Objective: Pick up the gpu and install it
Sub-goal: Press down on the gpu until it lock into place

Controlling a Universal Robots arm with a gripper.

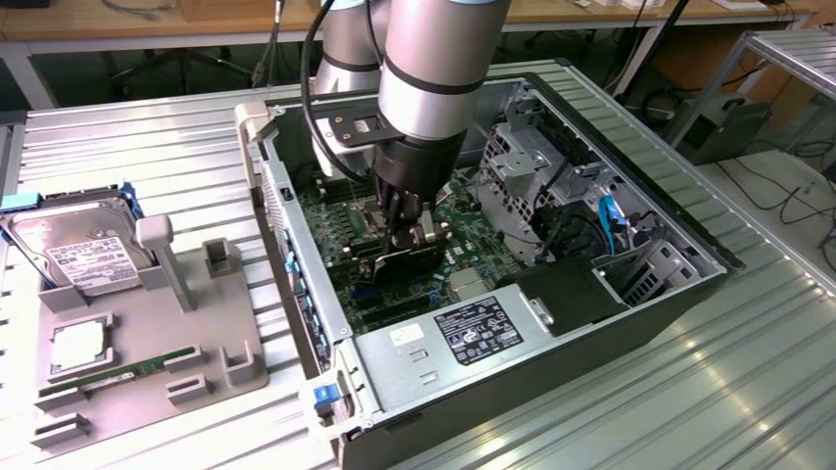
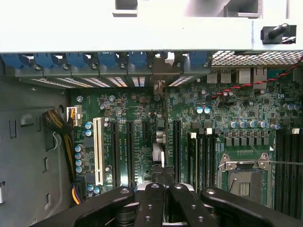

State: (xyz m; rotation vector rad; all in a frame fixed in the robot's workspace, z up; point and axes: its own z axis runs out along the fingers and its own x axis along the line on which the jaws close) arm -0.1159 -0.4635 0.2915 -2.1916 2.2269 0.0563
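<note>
At the centre of the exterior view, the gripper (image 1: 407, 227) was pinched shut on the gpu (image 1: 407, 257), held edge-on just above the green motherboard (image 1: 337, 230) inside the open computer case (image 1: 627, 294). In the wrist view the card (image 2: 158, 151) hung over the slots. If it sat slightly off its slot, pressing could likely jam it or strain the board.

A shiny ribbed metal table (image 1: 679, 392) fills the room's middle, with wooden benches (image 1: 157, 24) and loose cables (image 1: 797, 196) behind it
</note>
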